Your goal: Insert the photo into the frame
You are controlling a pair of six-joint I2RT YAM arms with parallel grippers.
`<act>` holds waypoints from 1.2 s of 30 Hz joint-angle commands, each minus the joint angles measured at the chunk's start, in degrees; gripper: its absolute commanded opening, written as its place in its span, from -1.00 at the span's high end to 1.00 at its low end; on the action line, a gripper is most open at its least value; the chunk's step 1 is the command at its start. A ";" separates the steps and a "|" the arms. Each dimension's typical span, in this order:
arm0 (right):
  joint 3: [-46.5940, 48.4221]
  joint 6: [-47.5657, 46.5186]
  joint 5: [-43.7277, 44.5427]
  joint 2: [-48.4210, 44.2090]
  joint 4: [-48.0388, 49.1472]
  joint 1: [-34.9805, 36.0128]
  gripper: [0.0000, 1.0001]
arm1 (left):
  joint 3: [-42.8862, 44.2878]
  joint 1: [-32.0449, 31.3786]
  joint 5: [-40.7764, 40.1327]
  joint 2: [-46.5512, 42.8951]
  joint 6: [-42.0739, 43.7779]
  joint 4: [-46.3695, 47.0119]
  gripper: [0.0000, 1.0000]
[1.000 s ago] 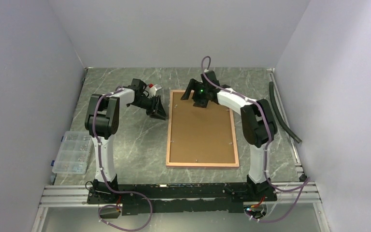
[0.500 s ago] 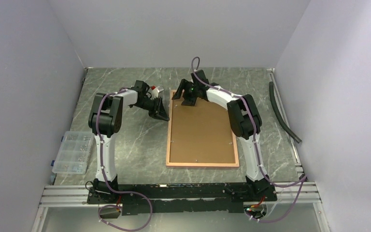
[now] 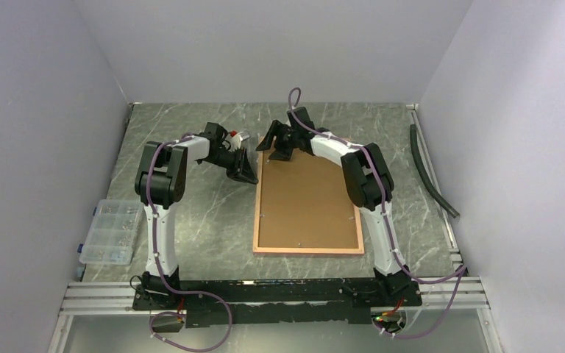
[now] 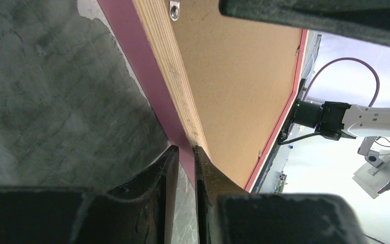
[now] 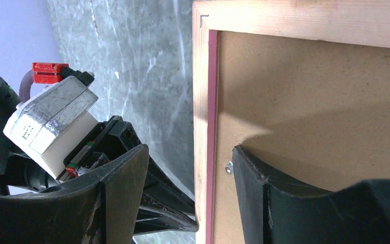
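The frame (image 3: pixel 307 251) lies back-up on the marble table, its light wood border and pink edge around the brown backing board (image 3: pixel 309 198). The photo is not in view. My left gripper (image 3: pixel 249 175) is nearly shut and empty, its tips against the frame's left outer edge near the far corner; in the left wrist view its tips (image 4: pixel 185 148) meet the wood border (image 4: pixel 175 61). My right gripper (image 3: pixel 271 147) is open at the far-left corner. In the right wrist view it (image 5: pixel 192 148) straddles the left border (image 5: pixel 201 101), one finger on the backing board (image 5: pixel 310 91) beside a metal tab (image 5: pixel 229 167), the other over the table.
A clear plastic organiser box (image 3: pixel 109 232) sits at the table's left edge. A black hose (image 3: pixel 430 173) lies along the right side. Grey walls close in the table on three sides. The two grippers are close together at the frame's far-left corner.
My right gripper has moved left along the frame's far edge to the far-left corner. My left gripper has stayed at the frame's left edge.
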 commanded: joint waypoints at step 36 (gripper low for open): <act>-7.10 2.48 -2.71 -3.87 4.10 1.44 -0.35 | -0.42 -0.36 -5.05 -0.53 1.44 0.68 0.60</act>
